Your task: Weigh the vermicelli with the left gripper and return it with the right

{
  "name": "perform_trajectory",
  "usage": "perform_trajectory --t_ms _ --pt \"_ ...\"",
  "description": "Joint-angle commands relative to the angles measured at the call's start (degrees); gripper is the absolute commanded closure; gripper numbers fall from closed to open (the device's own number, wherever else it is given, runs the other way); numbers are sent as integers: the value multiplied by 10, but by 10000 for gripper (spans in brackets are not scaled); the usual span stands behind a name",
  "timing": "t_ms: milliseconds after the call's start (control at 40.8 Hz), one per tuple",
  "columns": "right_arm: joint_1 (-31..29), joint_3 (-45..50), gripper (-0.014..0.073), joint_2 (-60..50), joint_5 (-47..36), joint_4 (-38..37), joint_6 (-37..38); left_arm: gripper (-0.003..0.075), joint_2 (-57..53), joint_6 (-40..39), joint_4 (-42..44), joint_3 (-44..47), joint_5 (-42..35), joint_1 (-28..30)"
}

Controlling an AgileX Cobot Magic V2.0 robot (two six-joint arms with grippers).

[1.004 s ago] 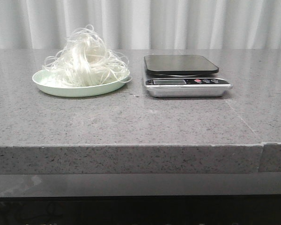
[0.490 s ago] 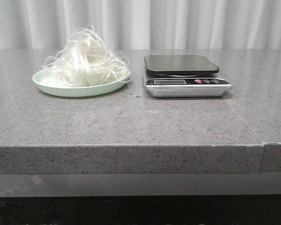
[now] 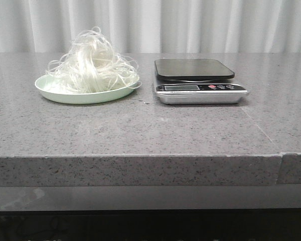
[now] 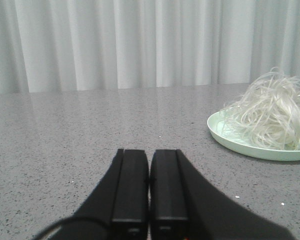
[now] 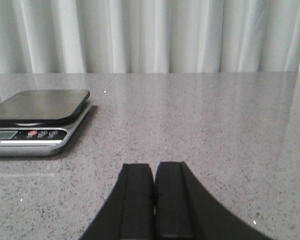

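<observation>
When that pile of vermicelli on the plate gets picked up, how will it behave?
The vermicelli is a loose, airy tangle, so probably light and springy. Strands overhang the plate rim, so some may snag, trail or drop when lifted.

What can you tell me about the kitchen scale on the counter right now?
The flat digital kitchen scale has a dark, square weighing platform with rounded corners above a silver base. Its front strip carries a small display, unreadable here, then one red and some dark buttons. It sits level on the grey speckled stone counter, apart from the pale green round plate beside it. Nothing lies on the platform, and no gripper touches it.
</observation>
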Motion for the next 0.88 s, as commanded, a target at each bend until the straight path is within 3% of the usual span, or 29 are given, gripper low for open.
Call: perform_trajectory --t_ms 0,857 --pt "-4 -5 444 -8 -63 -10 -2 578 -11 -6 -6 5 -45 -3" --pt "-4 -5 444 -8 -64 -19 -2 578 -11 -6 -6 5 -45 -3"
